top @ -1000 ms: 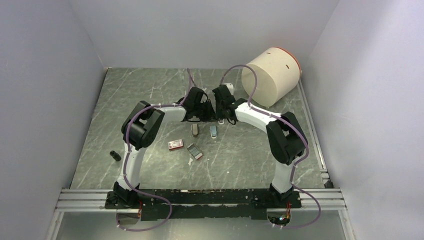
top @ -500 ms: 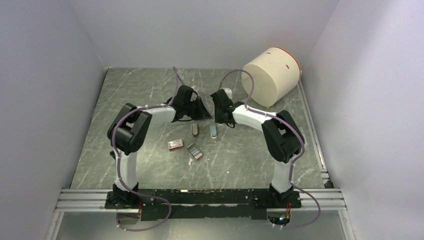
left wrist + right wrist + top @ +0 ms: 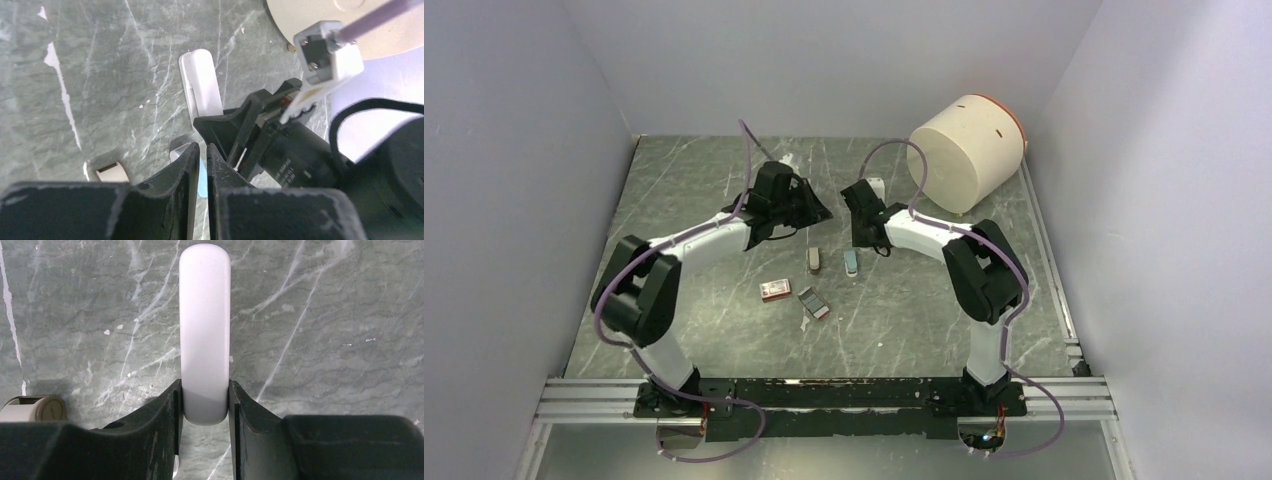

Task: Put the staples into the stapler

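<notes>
Nearest, the staples (image 3: pixel 813 303) lie loose on the counter (image 3: pixel 724 170), where they lay a second ago. The little red box (image 3: pixel 774 290) sits just beside them at 9 o'clock. Beyond, at 12 and 1 o'clock from the staples, a beige piece (image 3: pixel 813 260) and a blue-and-white piece (image 3: pixel 851 263) rest side by side, also unmoved.

The left arm (image 3: pixel 694 238) has swung out toward 9 o'clock, and its elbow, which was close to the red box a second ago, now sits well to the left of it. The left jaws were then hard up against the right jaws and now stand apart from them. Only a thin slit parts them, and they pinch nothing. The right arm (image 3: pixel 924 232) has barely moved. The right jaws are pinching the near end of the white stapler (image 3: pixel 205 315), which points to 12 o'clock in the wrist view.

Farthest, at 1 o'clock, the cream tub (image 3: pixel 964 150) lies on its side, unchanged.
</notes>
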You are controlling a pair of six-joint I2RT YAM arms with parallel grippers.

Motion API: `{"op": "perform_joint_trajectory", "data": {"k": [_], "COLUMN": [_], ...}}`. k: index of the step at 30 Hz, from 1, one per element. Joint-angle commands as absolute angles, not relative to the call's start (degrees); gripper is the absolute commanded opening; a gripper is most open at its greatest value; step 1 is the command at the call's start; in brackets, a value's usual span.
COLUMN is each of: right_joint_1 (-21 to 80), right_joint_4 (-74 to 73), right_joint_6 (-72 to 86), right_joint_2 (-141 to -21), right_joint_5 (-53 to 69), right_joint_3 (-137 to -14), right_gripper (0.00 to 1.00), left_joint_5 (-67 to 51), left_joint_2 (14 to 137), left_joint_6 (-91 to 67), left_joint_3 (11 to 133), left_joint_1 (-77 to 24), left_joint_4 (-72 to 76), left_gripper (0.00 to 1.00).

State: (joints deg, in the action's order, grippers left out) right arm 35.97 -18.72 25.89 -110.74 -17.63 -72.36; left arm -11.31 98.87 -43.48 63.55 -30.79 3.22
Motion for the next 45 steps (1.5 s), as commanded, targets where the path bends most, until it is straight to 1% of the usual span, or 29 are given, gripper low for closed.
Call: {"op": "perform_joint_trajectory", "data": {"k": [1,5,10,14,15,17,19,22,23,25,26,29,33,35,39,45], "right_joint_1": [36.08,36.04,36.08,36.05,36.04,36.04,36.08,36.12,36.19,36.12,36.17,36.15,36.10,36.12,36.12,36.12], "right_joint_4": [-21.99,-23.72,-25.81,-26.36,-26.18,-25.69,-24.73,-21.21,-20.60,-20.42,-20.93,-23.86,-31.72,-35.52,-41.03,-45.69], "right_joint_6": [26.37,25.11,24.21,24.31,24.37,24.25,24.03,23.75,23.49,23.89,24.51,26.32,28.96,30.04,29.94,28.10], "right_joint_2": [-112.45,-110.60,-110.08,-108.42,-107.02,-103.86,-98.72,-89.47,-86.08,-79.71,-76.53,-67.81,-57.20,-52.77,-46.16,-43.65], "right_joint_5": [-17.09,-17.89,-18.43,-19.16,-19.31,-18.83,-17.99,-16.23,-15.90,-16.14,-16.71,-19.47,-26.33,-29.94,-36.01,-41.14], "right_joint_3": [-73.12,-76.75,-80.73,-81.83,-81.53,-79.87,-76.23,-66.37,-63.68,-58.47,-56.42,-52.10,-52.59,-53.98,-58.04,-64.97], "right_gripper": [0.30,0.36,0.46,0.61,0.63,0.65,0.65,0.67,0.70,0.90,0.98,1.00,1.00,1.00,1.00,1.00], "left_joint_5": [-5.20,-2.40,-1.87,-0.82,-0.34,-0.09,-0.09,-0.09,-0.09,3.20,4.34,8.49,14.38,16.85,19.52,22.82], "left_joint_2": [93.02,89.85,86.50,83.42,82.34,80.08,77.83,74.85,73.63,70.78,69.18,63.97,55.31,51.45,44.94,39.91], "left_joint_6": [-41.34,-40.21,-39.17,-38.14,-37.89,-36.90,-35.78,-34.01,-33.23,-32.31,-31.78,-30.17,-27.87,-26.20,-23.61,-21.18], "left_joint_3": [60.36,59.06,58.59,58.45,58.52,58.53,58.40,57.96,57.61,56.87,56.71,57.00,59.51,61.30,66.39,75.35], "left_joint_1": [-30.76,-30.76,-30.76,-30.75,-30.76,-30.74,-30.76,-30.76,-30.76,-30.72,-30.76,-30.77,-30.80,-30.82,-30.84,-30.77], "left_joint_4": [1.99,0.58,-1.97,-4.75,-5.81,-7.55,-9.35,-12.92,-14.12,-16.83,-18.46,-23.78,-31.76,-35.07,-41.77,-48.44], "left_gripper": [0.17,0.18,0.19,0.21,0.22,0.27,0.34,0.47,0.53,0.66,0.70,0.82,0.90,0.92,0.91,0.90]}}
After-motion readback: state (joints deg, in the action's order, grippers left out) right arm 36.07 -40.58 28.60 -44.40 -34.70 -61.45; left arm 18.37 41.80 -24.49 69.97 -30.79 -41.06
